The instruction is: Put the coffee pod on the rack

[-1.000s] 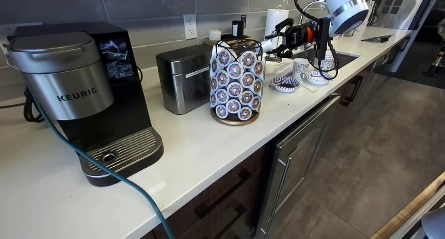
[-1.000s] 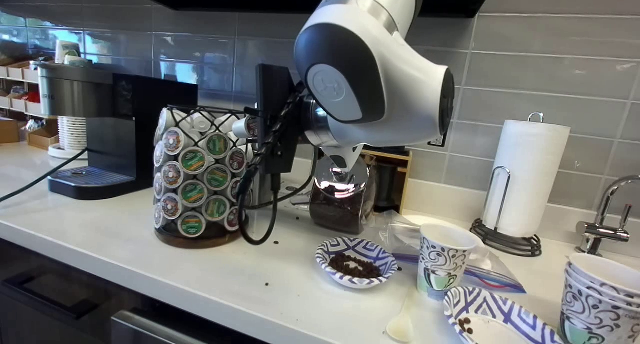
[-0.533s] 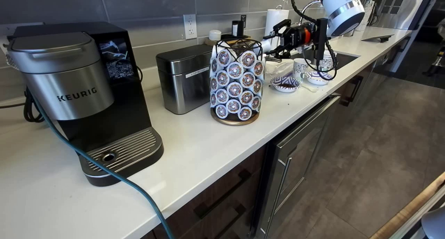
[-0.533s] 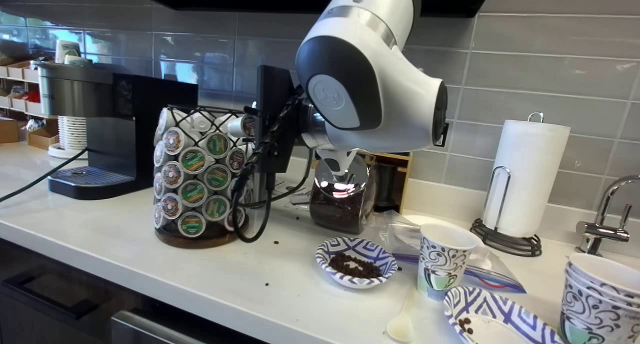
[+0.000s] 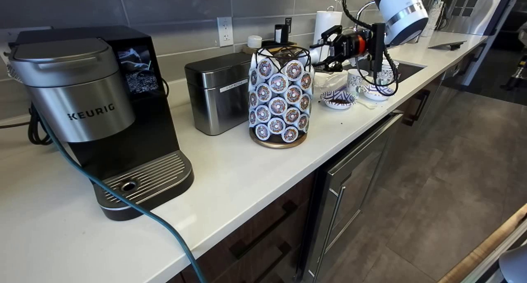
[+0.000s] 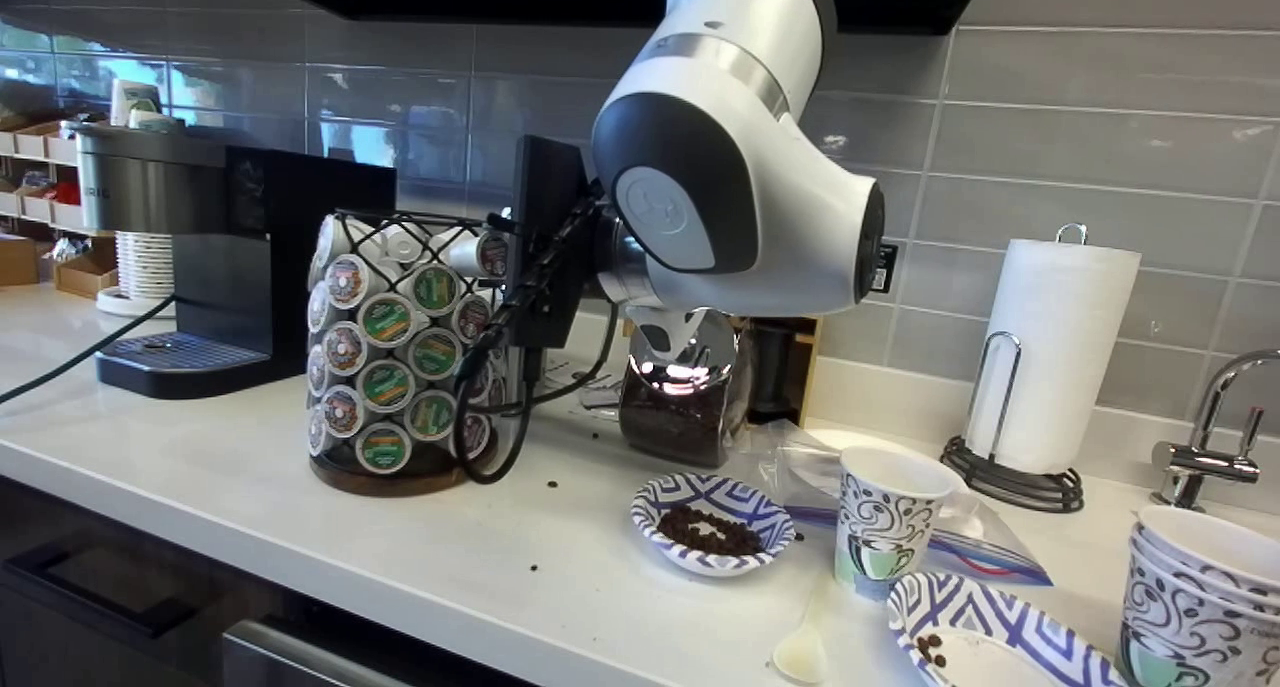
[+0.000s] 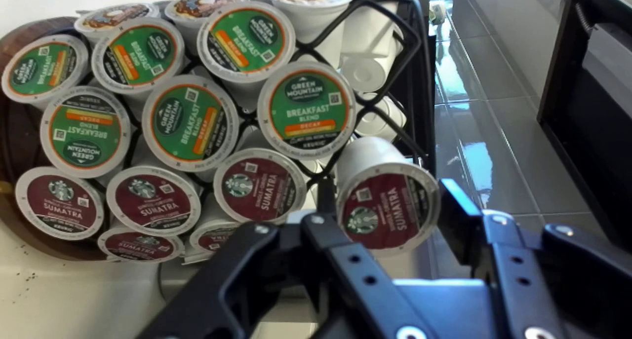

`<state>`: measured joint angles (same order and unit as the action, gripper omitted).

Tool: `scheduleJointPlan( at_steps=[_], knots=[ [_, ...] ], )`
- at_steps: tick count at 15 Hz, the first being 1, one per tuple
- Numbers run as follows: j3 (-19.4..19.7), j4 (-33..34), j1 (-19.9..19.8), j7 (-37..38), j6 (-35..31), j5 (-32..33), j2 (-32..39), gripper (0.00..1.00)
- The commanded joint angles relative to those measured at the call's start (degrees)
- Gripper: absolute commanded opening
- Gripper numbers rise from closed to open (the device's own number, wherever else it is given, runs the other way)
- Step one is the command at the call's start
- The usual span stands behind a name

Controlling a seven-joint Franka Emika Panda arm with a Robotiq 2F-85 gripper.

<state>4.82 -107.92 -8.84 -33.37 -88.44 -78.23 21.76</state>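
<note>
Rack (image 6: pixel 385 484) at left: stored pods (image 6: pixel 388 384) sit lid outward. At its upper right, the pod (image 7: pixel 387 210) points base first inward; the gripper (image 7: pixel 390 205), further right, pinches its lid by opposite sides, presumably leaving the base free for seating.

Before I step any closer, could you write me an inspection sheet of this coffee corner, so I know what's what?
Surface: white counter with scattered dark crumbs.
Job's things: rack stands upright, loaded with pods; one maroon-lidded pod is at its upper side, how far in I cannot tell.
Clutter: two patterned bowls, paper cups, a spoon, a plastic bag.
Gripper: appears closed on the maroon-lidded pod.
Cables: black cable looping below the robot arm; blue-green cord passing in front of the coffee maker and over the counter's edge.
Surroundings: tiled wall behind, paper towels, tap, metal tin.
</note>
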Motion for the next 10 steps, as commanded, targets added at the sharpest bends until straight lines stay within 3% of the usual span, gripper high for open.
scheduleJointPlan(
  at_steps=[1,10],
  knots=[
    [-0.1,1.5,0.2,2.4,1.6,-1.2,1.6,0.28],
    [-0.8,2.0,0.8,5.3,1.4,-1.6,2.3,0.28]
  ],
)
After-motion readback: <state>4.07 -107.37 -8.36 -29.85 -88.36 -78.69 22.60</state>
